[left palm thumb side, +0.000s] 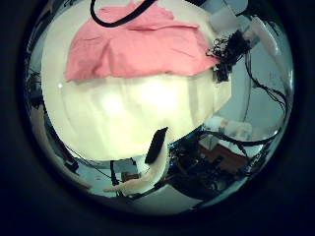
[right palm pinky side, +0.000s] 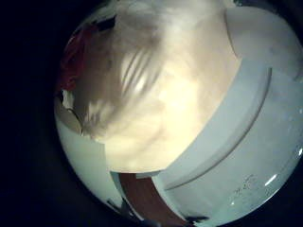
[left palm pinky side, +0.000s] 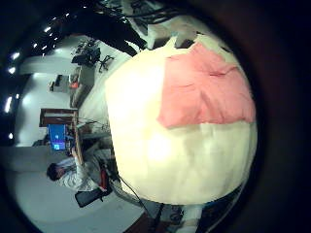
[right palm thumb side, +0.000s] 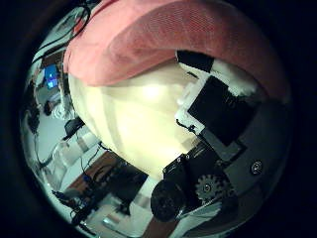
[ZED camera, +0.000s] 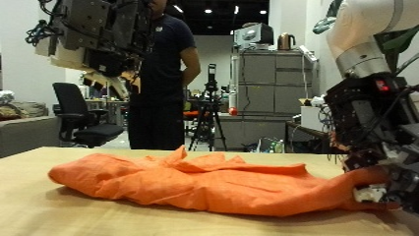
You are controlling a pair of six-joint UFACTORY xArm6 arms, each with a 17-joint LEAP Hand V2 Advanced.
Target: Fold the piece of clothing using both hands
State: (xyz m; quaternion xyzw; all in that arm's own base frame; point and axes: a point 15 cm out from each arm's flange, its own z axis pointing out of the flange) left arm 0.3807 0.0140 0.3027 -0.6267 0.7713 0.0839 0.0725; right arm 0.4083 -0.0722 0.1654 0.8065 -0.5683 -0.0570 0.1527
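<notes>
A rumpled, soft orange garment (ZED camera: 216,183) lies on the pale wooden table (ZED camera: 52,211) — right hand (ZED camera: 380,187) pinches its edge; left hand (ZED camera: 105,39) hangs high, fingers relaxed.

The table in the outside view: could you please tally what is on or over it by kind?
Orange clothing: 1
Robot hands: 2, the left hand raised above, the right hand at the garment's end
Table: 1
Total: 4
</notes>
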